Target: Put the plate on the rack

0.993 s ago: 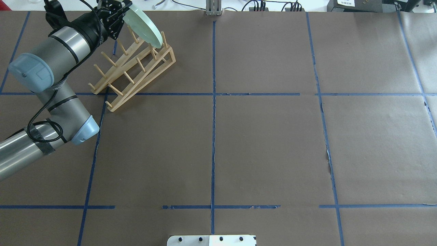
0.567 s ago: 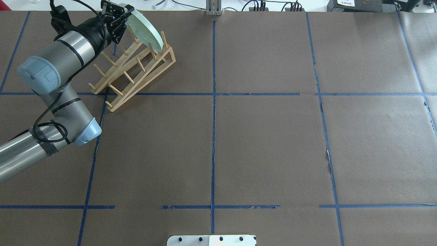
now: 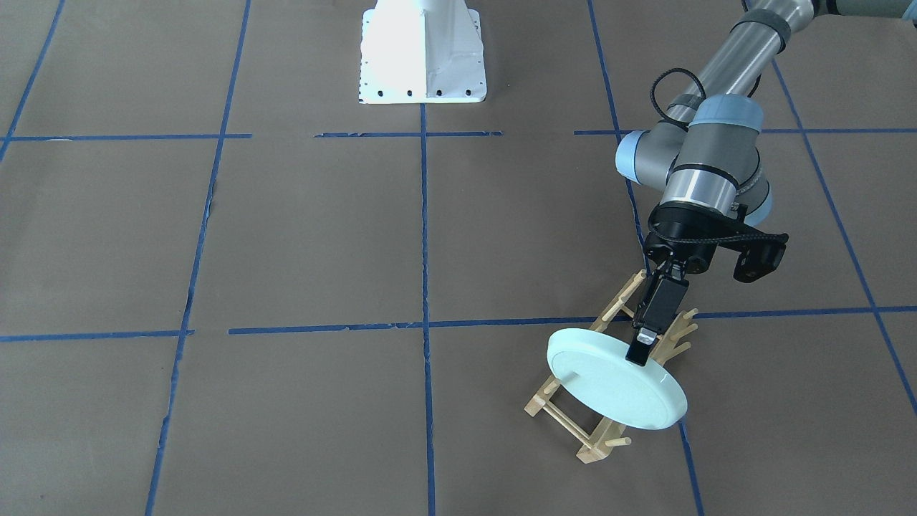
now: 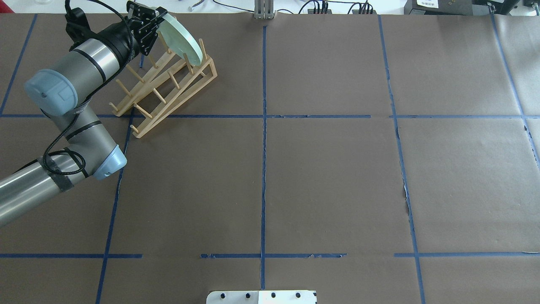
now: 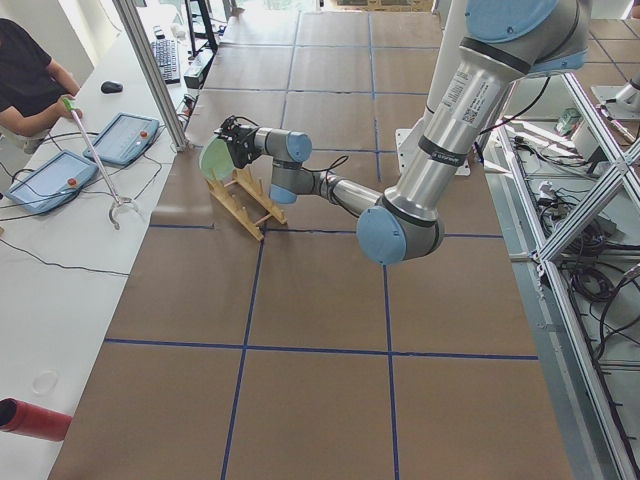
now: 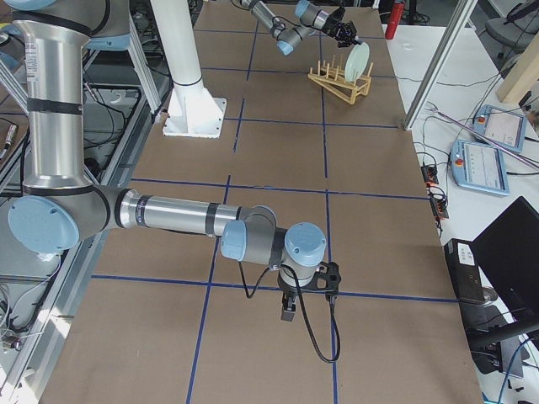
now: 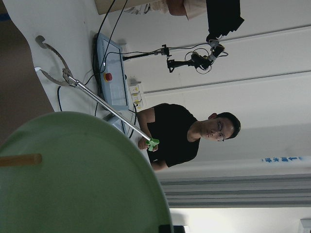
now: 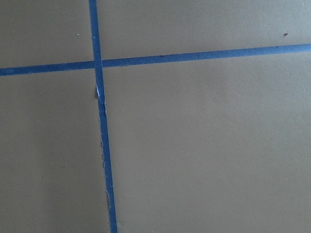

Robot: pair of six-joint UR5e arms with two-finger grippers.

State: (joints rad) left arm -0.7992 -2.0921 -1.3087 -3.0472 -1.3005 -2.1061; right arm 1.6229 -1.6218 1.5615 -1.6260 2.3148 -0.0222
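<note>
The pale mint-green plate (image 4: 182,39) stands tilted on edge at the far end of the wooden rack (image 4: 177,90), between its upright pegs. In the front-facing view the plate (image 3: 609,383) leans over the rack (image 3: 594,448), with one peg showing in front of its face. My left gripper (image 3: 637,355) is shut on the plate's upper rim; it also shows in the overhead view (image 4: 157,21). The left wrist view shows the plate (image 7: 73,184) close up with a peg (image 7: 19,159) across it. My right gripper (image 6: 286,307) hangs low over the table far from the rack; I cannot tell whether it is open.
The rack sits at the table's far left corner, near the edge. The robot base (image 3: 421,50) is at the middle of the near edge. An operator (image 5: 25,80) with a grabber stick sits at the side table beyond the rack. Blue tape lines cross the brown paper.
My left arm has moved down and back a little, and the plate has sunk lower between the rack's far pegs. The gripper still holds the plate.
</note>
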